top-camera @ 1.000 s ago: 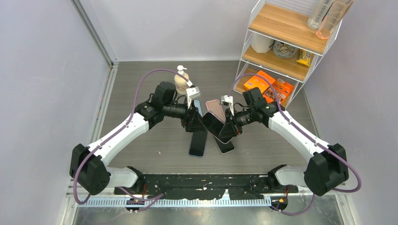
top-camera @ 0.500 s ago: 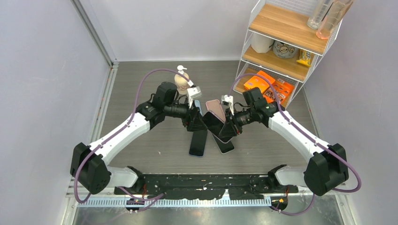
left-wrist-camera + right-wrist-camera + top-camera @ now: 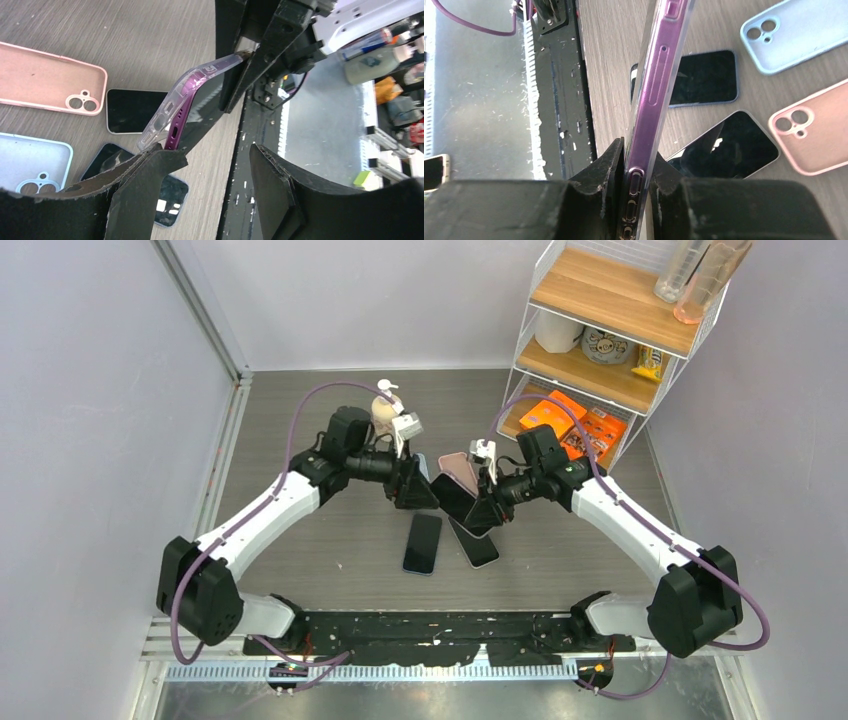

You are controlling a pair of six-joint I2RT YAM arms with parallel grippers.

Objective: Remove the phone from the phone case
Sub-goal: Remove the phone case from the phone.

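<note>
A purple phone in a clear case (image 3: 458, 502) is held tilted above the table between both arms. My right gripper (image 3: 487, 510) is shut on one end of it; in the right wrist view the cased phone (image 3: 655, 85) stands edge-on between the pads of the gripper (image 3: 640, 172). My left gripper (image 3: 415, 492) is open. In the left wrist view the case's near corner (image 3: 165, 135) sits at the tip of the left finger (image 3: 145, 185), and the clear case bulges away from the phone (image 3: 192, 97) there. The left gripper (image 3: 212, 172) holds nothing between its fingers.
Two bare phones (image 3: 422, 543) (image 3: 477, 546) lie on the table below. A pink case (image 3: 458, 466) and a light blue case (image 3: 30, 165) lie behind them. A pump bottle (image 3: 386, 412) stands at the back. A wire shelf (image 3: 600, 340) stands at the back right.
The left arm has drawn back slightly. The held phone has shifted slightly back with the right gripper.
</note>
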